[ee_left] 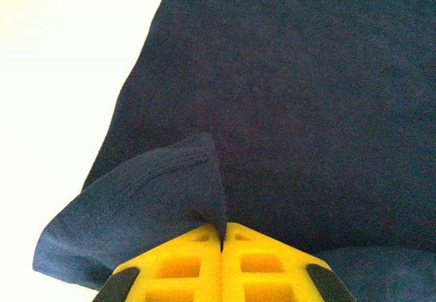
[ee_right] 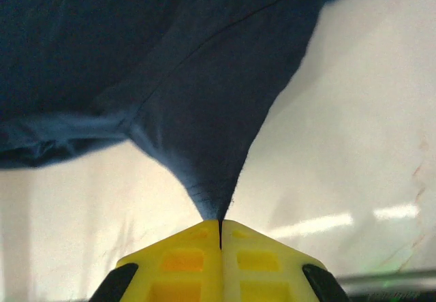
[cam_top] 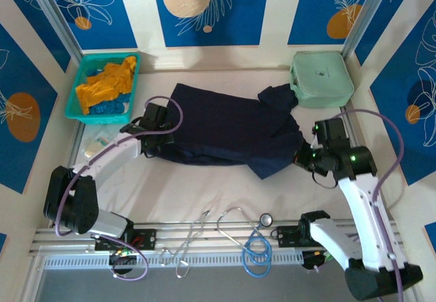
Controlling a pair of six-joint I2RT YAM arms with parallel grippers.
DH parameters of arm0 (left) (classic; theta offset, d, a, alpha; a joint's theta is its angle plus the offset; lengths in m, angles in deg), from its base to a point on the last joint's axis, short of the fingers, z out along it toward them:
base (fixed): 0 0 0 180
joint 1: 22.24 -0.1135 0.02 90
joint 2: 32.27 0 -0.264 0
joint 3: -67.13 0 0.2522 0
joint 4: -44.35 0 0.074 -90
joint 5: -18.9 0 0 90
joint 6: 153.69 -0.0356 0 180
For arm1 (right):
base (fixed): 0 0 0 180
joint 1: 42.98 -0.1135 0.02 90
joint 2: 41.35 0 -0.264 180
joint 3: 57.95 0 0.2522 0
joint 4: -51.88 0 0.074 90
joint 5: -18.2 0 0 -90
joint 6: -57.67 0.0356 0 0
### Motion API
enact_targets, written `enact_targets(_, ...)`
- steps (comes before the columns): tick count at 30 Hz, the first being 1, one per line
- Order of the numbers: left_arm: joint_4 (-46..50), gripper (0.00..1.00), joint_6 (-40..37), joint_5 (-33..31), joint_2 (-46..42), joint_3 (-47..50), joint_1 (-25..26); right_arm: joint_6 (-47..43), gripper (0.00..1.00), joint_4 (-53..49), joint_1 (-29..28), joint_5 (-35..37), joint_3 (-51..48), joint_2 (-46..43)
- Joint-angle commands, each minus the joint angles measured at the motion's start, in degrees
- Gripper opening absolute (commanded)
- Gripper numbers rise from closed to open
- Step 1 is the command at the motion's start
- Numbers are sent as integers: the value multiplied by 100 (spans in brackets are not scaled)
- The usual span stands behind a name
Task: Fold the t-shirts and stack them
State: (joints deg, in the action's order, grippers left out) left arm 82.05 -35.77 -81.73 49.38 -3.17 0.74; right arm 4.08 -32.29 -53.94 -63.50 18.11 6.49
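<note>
Navy t-shirt (cam_top: 231, 128): lies loosely spread across the middle of the desk (cam_top: 204, 186), its long axis running left to right between the two arms; one bunched part reaches toward the mint-green case (cam_top: 320, 77) at the far right.
Left tool (ee_left: 222, 237): clenched on a fold at the shirt's left edge, where the cloth rises in a small peak out of the closed yellow fingers.
Right tool (ee_right: 220, 227): clenched on a corner at the shirt's right edge, with the cloth drawn into a taut cone that narrows to the fingertips.
Key relation: the shirt's body lies ahead of each tool, toward the centre. The two grips sit at opposite ends of the long axis, so each arm is nearer its own end.
Height: the right corner looks lifted off the desk, while the left fold is lifted too, but less high.
Other shirts: a mustard-orange shirt (cam_top: 105, 84) and a bright blue shirt (cam_top: 112, 108) are heaped in the teal basket (cam_top: 73, 101), beyond the left tool at the far left.
Step judged: the navy shirt is probably being straightened or given a first fold; nothing is stacked yet.
Next move calls for: both ends moving together, at right angles to the long axis.
Risk: uneven pulling could skew the shirt or drag it out of one grip.
</note>
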Motion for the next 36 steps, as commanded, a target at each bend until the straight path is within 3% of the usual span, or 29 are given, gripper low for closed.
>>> enact_targets(1,196,0,-103,275,-240,101,-28,1076,0,-791,-638,-132,-148,-399)
enact_targets(9,411,0,82,472,-597,485,-21,2860,0,-1025,-2439,510,-1038,-886)
enact_targets(15,897,0,311,493,-1387,881,-13,3438,0,-1031,-3235,1086,-1116,-589)
enact_targets(20,1516,0,550,605,-1921,1249,-4,3453,0,-1070,-3446,1325,-960,-347)
enact_targets(27,1729,0,1126,894,-2245,2047,31,3314,0,-941,-3680,1097,-903,-132)
enact_targets(33,2290,0,1613,978,-2339,2268,375,3228,0,-663,-3630,1104,-1156,111)
enact_targets(35,2551,5,1758,943,-2450,2284,439,3092,8,-485,-3518,1017,-1211,208)
enact_targets(36,2682,12,1817,924,-2538,2262,452,2999,21,-408,-3454,972,-1210,260)
